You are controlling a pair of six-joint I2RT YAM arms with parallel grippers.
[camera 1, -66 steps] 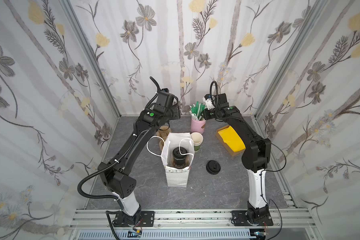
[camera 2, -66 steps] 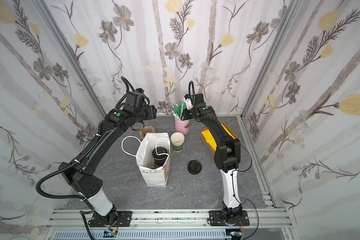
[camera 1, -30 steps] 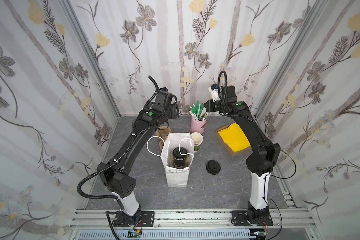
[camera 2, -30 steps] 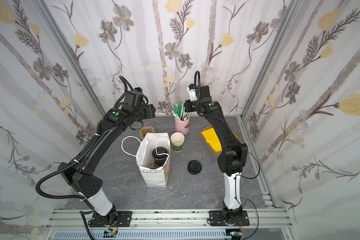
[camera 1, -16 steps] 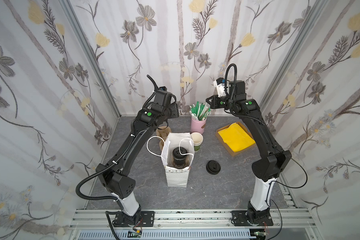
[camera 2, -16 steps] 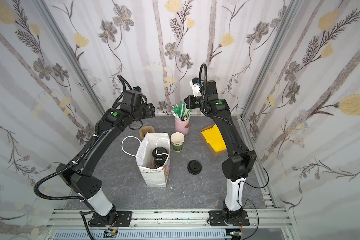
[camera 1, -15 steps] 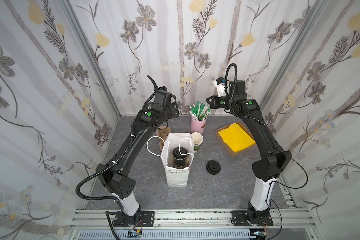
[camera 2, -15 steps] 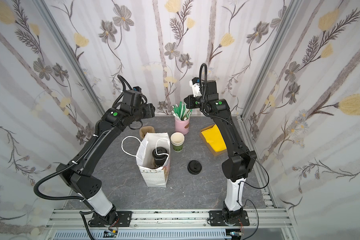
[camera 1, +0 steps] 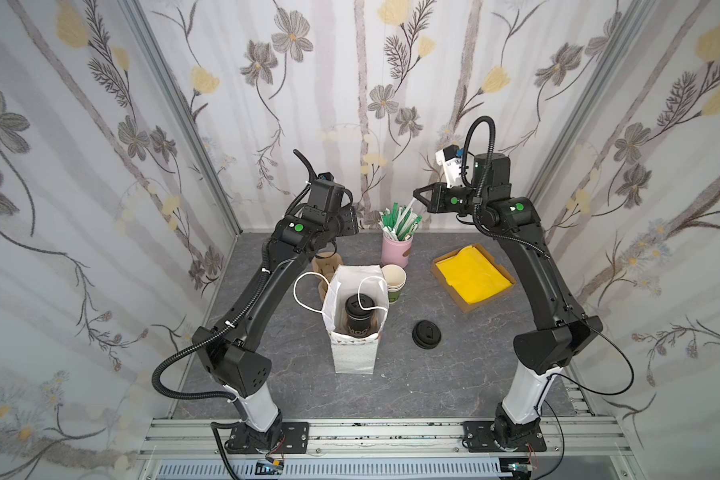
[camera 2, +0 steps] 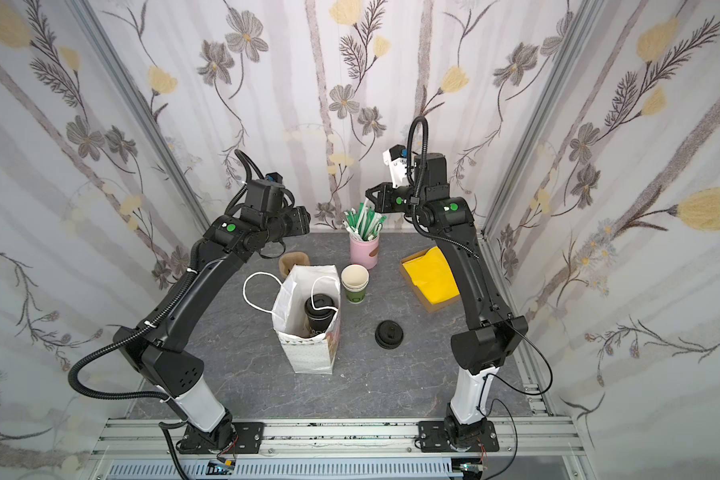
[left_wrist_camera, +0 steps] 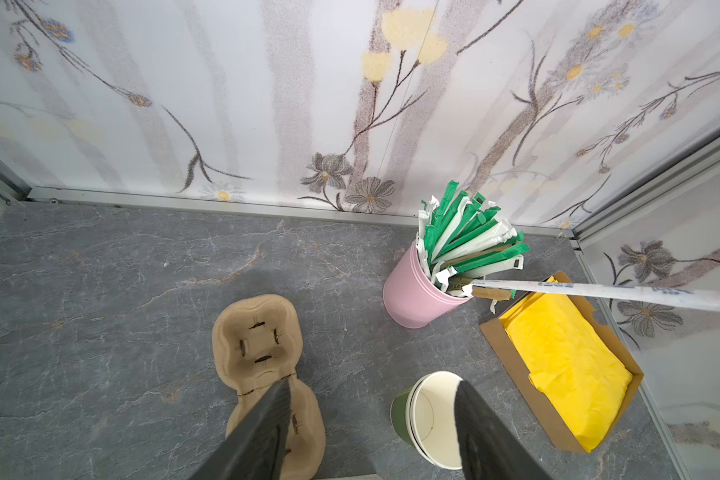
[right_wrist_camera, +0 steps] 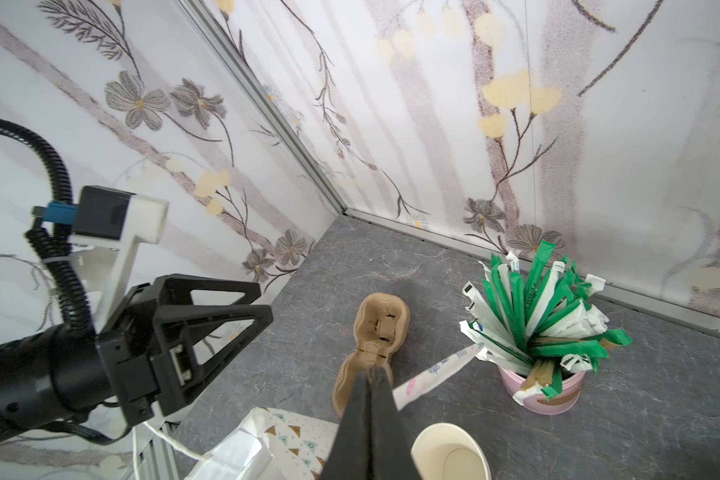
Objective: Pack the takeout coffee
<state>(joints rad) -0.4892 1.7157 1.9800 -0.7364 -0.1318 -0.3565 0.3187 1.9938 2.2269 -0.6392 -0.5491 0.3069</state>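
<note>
The left arm [camera 1: 262, 291] is reaching high over the brown cup tray [left_wrist_camera: 258, 332], and the left jaws are hanging apart, holding nothing. In the middle, the takeout coffee [camera 1: 358, 311] is already standing inside the white bag [camera 1: 352, 353] on the tabletop [camera 1: 433, 374], so the straw step seems to be going on. The right arm [camera 1: 533, 274] is stretching up by the pink cup [camera 1: 396, 249], and the right jaws are pinching one wrapped straw [right_wrist_camera: 437, 370], which next needs carrying over the bag's open top.
</note>
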